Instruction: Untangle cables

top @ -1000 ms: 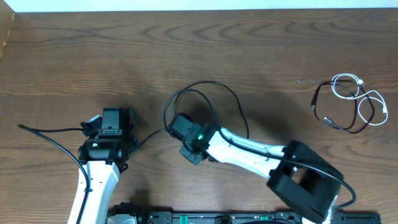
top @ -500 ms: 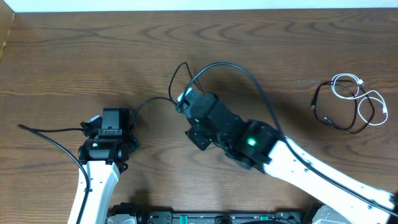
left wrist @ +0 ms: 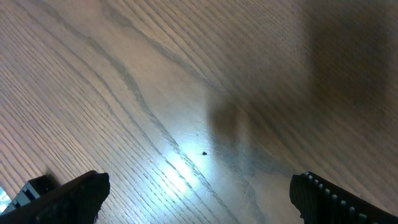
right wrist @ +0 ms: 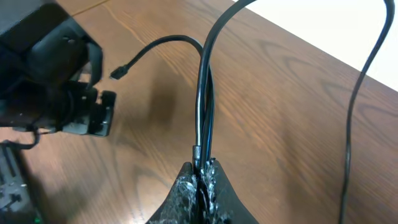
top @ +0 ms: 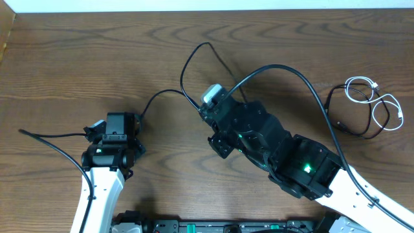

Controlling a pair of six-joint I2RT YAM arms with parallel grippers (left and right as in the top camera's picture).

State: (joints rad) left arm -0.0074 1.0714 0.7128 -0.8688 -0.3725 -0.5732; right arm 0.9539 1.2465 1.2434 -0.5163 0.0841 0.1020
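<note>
My right gripper point(top: 202, 107) is shut on a long black cable point(top: 279, 66) and holds it above the middle of the table. In the right wrist view the jaws point(right wrist: 202, 171) pinch two strands of this cable point(right wrist: 202, 93). Its free end with a small plug point(right wrist: 118, 73) hangs close to my left arm. In the overhead view that end point(top: 138, 117) lies just right of my left gripper point(top: 119, 125). My left gripper point(left wrist: 199, 199) is open and empty over bare wood. A white cable point(top: 362, 84) and a black cable point(top: 336, 123) lie looped together at the far right.
The wooden table point(top: 77, 58) runs to a white wall at the back. A thick black wire point(top: 52, 145) runs left from my left arm's wrist. The right arm's body point(top: 304, 165) crosses the lower right of the table.
My right gripper has risen and moved up and right with the black cable. The cable's tight loop has opened into wide arcs. Its plug end is still just right of the left gripper.
</note>
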